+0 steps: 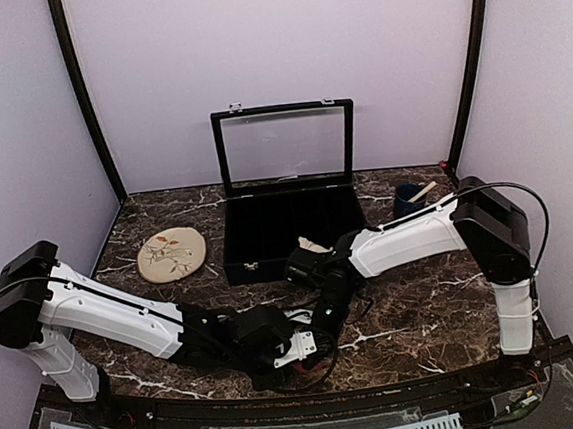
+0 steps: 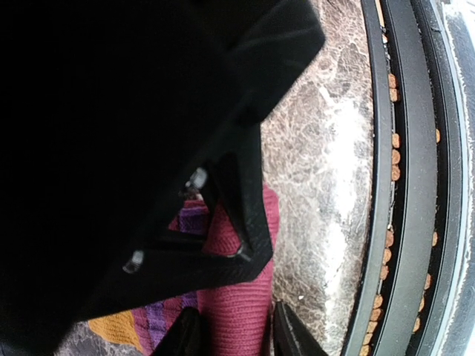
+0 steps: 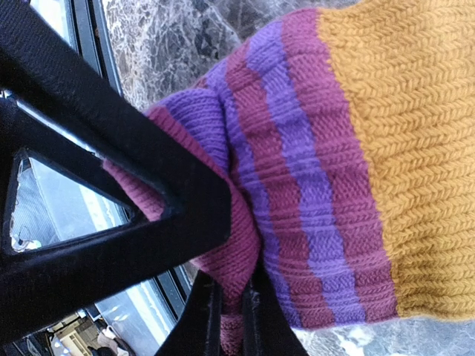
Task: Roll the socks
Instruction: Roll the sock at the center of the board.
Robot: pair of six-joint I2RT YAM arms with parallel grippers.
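Your maroon sock (image 3: pixel 245 222) is a ribbed knit. It has a maroon cuff, then alternating purple and maroon bands, then a broad orange end that fills the right side of the right wrist view. It lies on the marble table (image 1: pixel 425 303) at the lower centre of the top view, where the two grippers hide nearly all of it.

Your right gripper (image 3: pixel 231 322) has its jaws pressed together on a fold of the maroon cuff, at the bottom of its own view. Your left gripper (image 2: pixel 236 337) has one finger on each side of the cuff at the bottom edge of its view. The fabric fills the gap between them, but you cannot tell whether they are squeezing it.

From above, the left arm stretches low from the left edge toward the lower centre. The right arm reaches in from the right edge with its wrist bent down. The two grippers meet close to the table's near edge.

The left wrist view shows a black gripper frame crossing over the sock, a detail the top view is too coarse to show. Only the top view takes in what looks like the cream sock (image 1: pixel 312 244), too small to make out any detail, just inside the front edge of the open black box (image 1: pixel 288 229), right of the middle. That view also shows the tan oval mat (image 1: pixel 172 255) left of the box and a blue cup (image 1: pixel 406 202) to its right.
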